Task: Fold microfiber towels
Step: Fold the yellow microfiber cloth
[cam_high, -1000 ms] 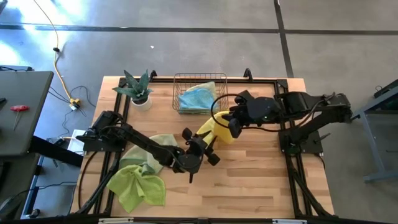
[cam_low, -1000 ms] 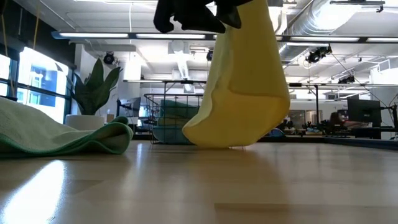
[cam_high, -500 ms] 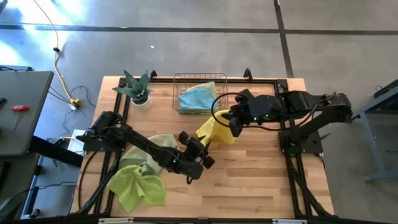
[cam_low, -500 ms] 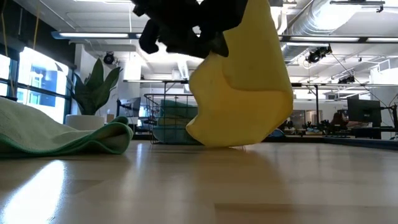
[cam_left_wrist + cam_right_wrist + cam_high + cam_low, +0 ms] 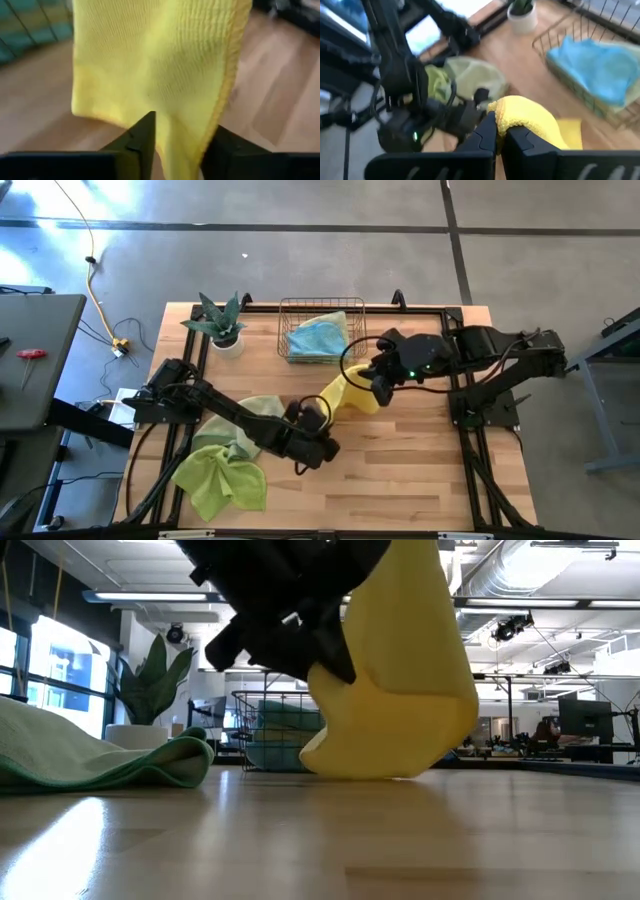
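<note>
A yellow microfiber towel (image 5: 352, 390) hangs over the table's middle. My right gripper (image 5: 502, 131) is shut on its bunched top. The towel's lower end (image 5: 370, 770) rests on the wood. My left gripper (image 5: 182, 137) comes in from the near left, tipped downward, and is closing on the towel's lower hemmed part; in the low view it shows as a dark mass (image 5: 285, 630) in front of the cloth. A sage green towel (image 5: 258, 412) and a lime green towel (image 5: 220, 480) lie crumpled at the near left. A light blue towel (image 5: 320, 335) lies in the wire basket (image 5: 290, 315). My left gripper has the yellow towel's lower part beside its hemmed edge (image 5: 192, 117) between its two fingers, coming slanting down from the table's near left. The cloth fills the gap between them. One layer or several, I cannot tell. My right gripper pinches a bunched fold at the towel's top (image 5: 520, 111) between its two fingers. It holds that top well above the table. The cloth hangs slack below, with its lower end on the wood.
A potted plant (image 5: 222, 325) stands at the far left corner, next to the wire basket at the far middle. The two green towels cover the near left. Bare wood (image 5: 420, 470) lies at the near right.
My left gripper has sunk toward the table and shifted a little toward the near left, tipping downward and rolling at the wrist, coming down to the yellow towel's lower part. That lower part hangs about where it was. The towel's top has stayed where it was.
</note>
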Controlling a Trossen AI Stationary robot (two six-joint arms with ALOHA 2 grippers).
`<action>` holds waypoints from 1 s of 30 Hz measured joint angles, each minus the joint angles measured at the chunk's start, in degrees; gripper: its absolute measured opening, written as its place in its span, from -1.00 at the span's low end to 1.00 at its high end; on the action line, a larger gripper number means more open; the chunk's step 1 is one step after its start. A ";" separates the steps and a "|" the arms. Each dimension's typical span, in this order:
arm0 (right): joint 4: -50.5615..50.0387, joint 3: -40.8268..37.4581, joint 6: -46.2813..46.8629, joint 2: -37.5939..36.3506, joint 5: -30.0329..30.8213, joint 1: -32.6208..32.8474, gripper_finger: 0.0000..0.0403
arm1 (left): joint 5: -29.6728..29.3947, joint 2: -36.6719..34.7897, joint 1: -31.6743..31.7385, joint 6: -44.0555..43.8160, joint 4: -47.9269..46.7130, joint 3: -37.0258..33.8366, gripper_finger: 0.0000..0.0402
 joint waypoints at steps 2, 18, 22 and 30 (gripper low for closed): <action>-2.56 0.00 0.02 0.00 -1.27 0.00 -1.00 | 2.58 0.00 -0.16 -0.13 -0.23 0.00 -0.64; -15.22 0.00 -11.06 0.00 -20.36 5.10 -1.00 | 10.50 -14.01 -1.88 12.57 -0.47 -0.03 -1.00; -16.63 0.00 -16.22 -0.04 -22.18 7.67 -1.00 | 13.05 -19.86 -2.37 14.86 -2.24 -0.02 -1.00; -20.06 0.00 -27.52 0.20 -16.60 11.54 -1.00 | 11.88 -28.25 -2.57 19.17 -3.25 0.00 -1.00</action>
